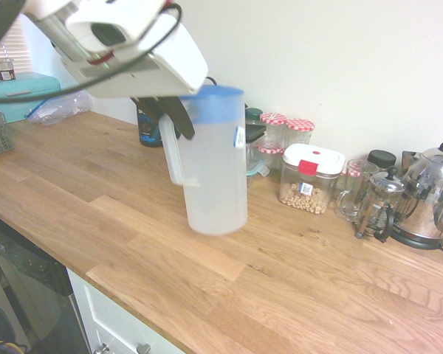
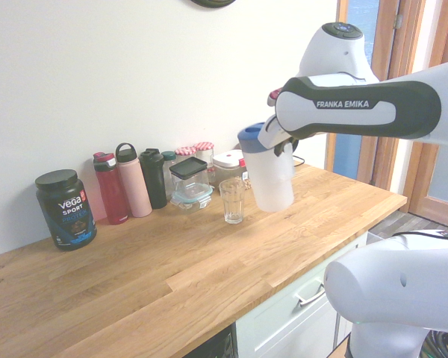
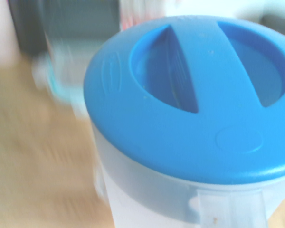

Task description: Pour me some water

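Black jaws [image 1: 176,118] are clamped on the handle of the pitcher [image 1: 210,166], a frosted plastic jug with a blue lid [image 3: 190,95], and they carry it clear of the bench [image 1: 133,221]; its base hangs in the air, blurred in the first exterior view. From the opposite side the pitcher hangs just beside the empty drinking glass [image 2: 232,200], which stands upright on the wood in front of a row of bottles and jars. Up close, the lid sits fully seated with its two recessed openings showing; whether either lines up with the spout I cannot tell.

Several things could spoil this, as I judge it. A grip on a thin handle lets a loaded jug swing or twist, so a quick tilt might send water past the rim of that narrow glass. If the lid's opening is turned away from the spout, nothing would come out, or it would dribble down the side. The jug's base also hangs close enough to the glass to knock it over on a careless sweep.

The white arm reaches in from above, forearm roughly level, wrist angled downward over the pitcher's top.
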Motion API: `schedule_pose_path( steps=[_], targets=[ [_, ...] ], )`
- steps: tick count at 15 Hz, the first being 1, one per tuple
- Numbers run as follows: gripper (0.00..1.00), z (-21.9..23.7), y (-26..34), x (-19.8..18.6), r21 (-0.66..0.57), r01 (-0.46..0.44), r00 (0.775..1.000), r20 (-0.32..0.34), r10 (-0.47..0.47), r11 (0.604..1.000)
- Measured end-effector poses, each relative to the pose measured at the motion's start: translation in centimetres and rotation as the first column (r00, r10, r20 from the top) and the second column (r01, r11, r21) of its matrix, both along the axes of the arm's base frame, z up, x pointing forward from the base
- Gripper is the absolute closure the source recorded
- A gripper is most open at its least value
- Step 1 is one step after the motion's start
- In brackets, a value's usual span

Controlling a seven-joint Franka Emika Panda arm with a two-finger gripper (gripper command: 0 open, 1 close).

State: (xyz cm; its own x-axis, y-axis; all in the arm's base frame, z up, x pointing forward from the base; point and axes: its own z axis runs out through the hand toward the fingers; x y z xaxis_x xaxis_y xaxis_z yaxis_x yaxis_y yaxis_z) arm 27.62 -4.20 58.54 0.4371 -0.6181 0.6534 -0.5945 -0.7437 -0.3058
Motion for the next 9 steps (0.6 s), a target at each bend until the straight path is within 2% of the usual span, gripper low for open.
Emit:
schedule_pose_path(
  steps=[2, 6, 9],
  targets=[
    [1.0, 0.3, 3.9, 0.8, -0.021, -0.021, 0.999, 0.044, 0.022, 1.0],
    [1.0, -0.5, 9.8, 1.0, -0.018, -0.085, 0.995, 0.051, 0.085, 0.996],
    [1.0, -1.5, 14.6, 0.4, 0.006, -0.17, 0.985, 0.044, 0.169, 0.985]
  ],
)
